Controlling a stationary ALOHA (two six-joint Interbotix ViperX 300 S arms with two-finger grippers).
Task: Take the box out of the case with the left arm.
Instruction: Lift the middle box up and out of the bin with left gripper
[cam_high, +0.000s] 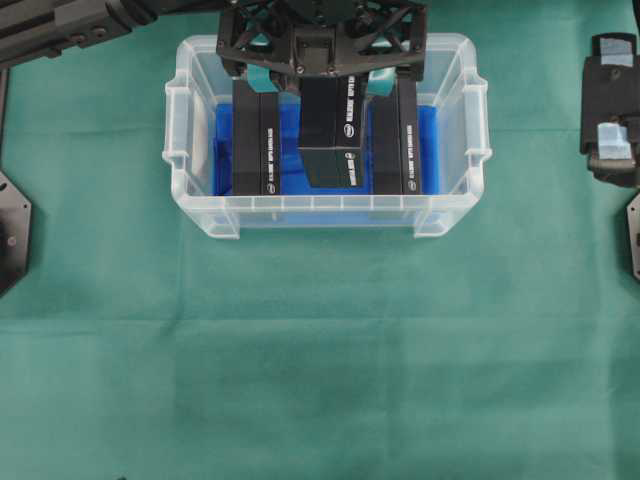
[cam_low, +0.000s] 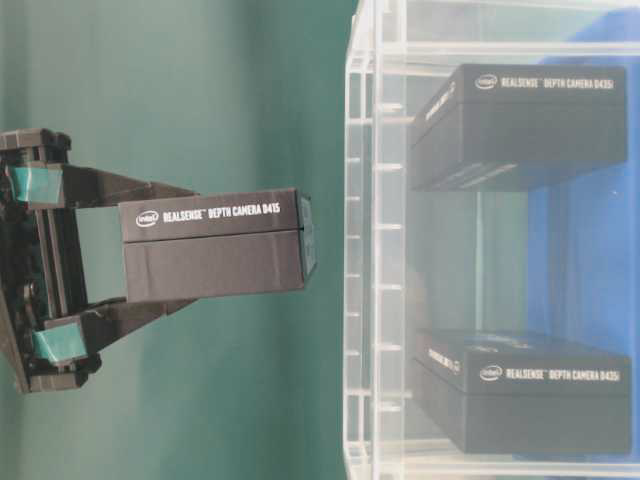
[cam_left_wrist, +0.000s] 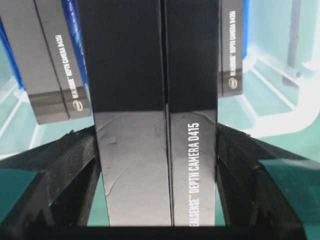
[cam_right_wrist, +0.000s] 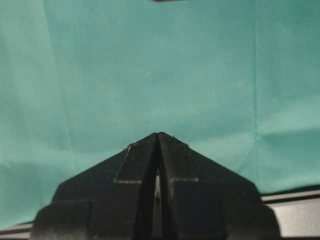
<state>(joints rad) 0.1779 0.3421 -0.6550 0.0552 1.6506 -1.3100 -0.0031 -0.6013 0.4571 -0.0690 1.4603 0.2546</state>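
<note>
My left gripper (cam_high: 322, 95) is shut on a black box (cam_high: 330, 130) marked RealSense Depth Camera D415. It holds the box over the middle of the clear case (cam_high: 320, 208) with the blue bottom. In the table-level view the gripper (cam_low: 185, 255) and the box (cam_low: 215, 255) are apart from the case's rim (cam_low: 375, 250), outside it. In the left wrist view the box (cam_left_wrist: 145, 75) fills the gap between the black fingers (cam_left_wrist: 65, 165) of the gripper (cam_left_wrist: 157, 145). My right gripper (cam_right_wrist: 158, 135) is shut and empty over the green cloth, at the right edge of the overhead view (cam_high: 612, 150).
Two more black boxes stay in the case, one at the left (cam_high: 253, 140) and one at the right (cam_high: 397, 140); they also show in the table-level view (cam_low: 520, 125) (cam_low: 520, 390). Green cloth (cam_high: 320, 350) covers the table in front.
</note>
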